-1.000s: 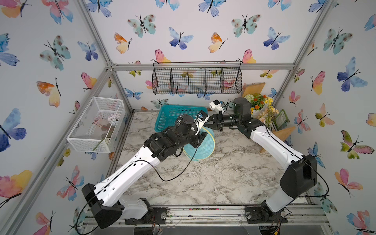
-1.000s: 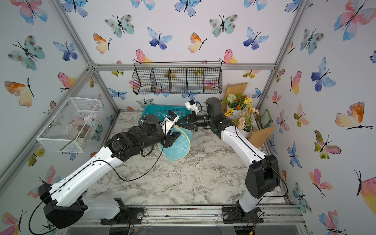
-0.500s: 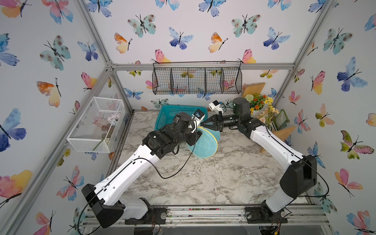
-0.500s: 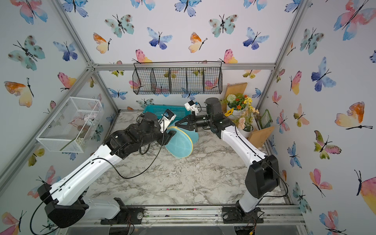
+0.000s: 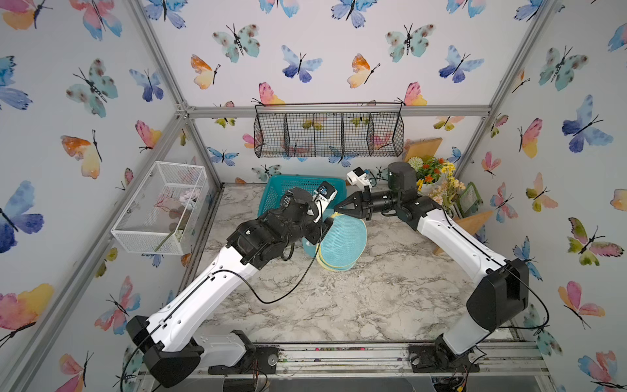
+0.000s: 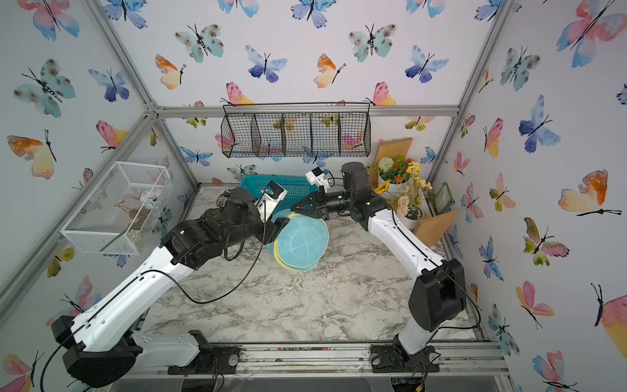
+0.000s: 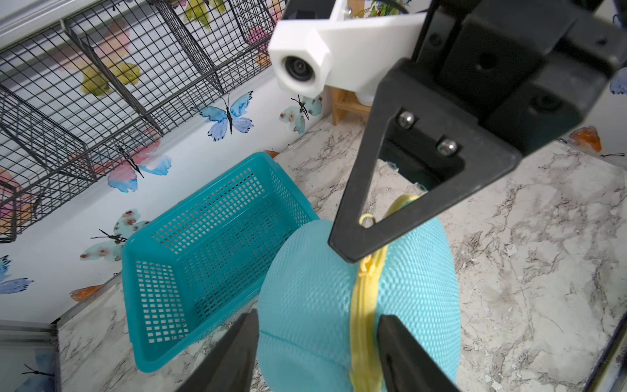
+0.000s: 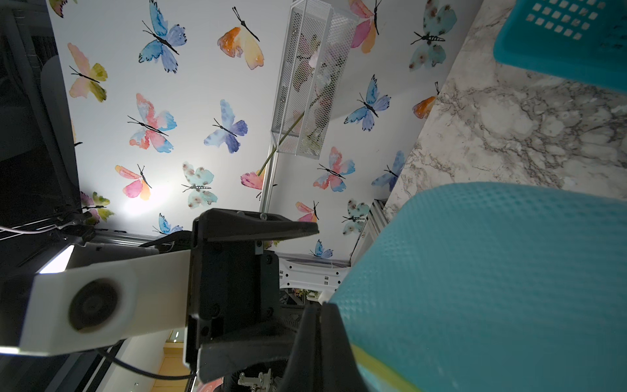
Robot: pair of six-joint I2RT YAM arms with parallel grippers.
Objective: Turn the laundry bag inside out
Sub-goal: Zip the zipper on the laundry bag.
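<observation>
Turquoise mesh laundry bag (image 5: 342, 242) is held up over the marble table (image 5: 339, 305), back-middle, with the teal basket (image 5: 274, 197) at roughly its 11 o'clock in both top views. I can't tell if its low edge touches down.

The right gripper (image 5: 336, 207) is at the bag's 12 o'clock, pressed together on the yellow seam (image 7: 363, 305). The bag hangs toward 6 from that pinch, one round face tilted up at the camera.

The left gripper (image 5: 324, 226) is at about 10 o'clock with its jaws spread. The left wrist view shows the bag's body bulging between them and the seam running from there up to the right's tip. Not sure they're actually pressing on it.

Both are right at the bag, so I reckon the next move hinges on the left getting a hold opposite that pinch.
</observation>
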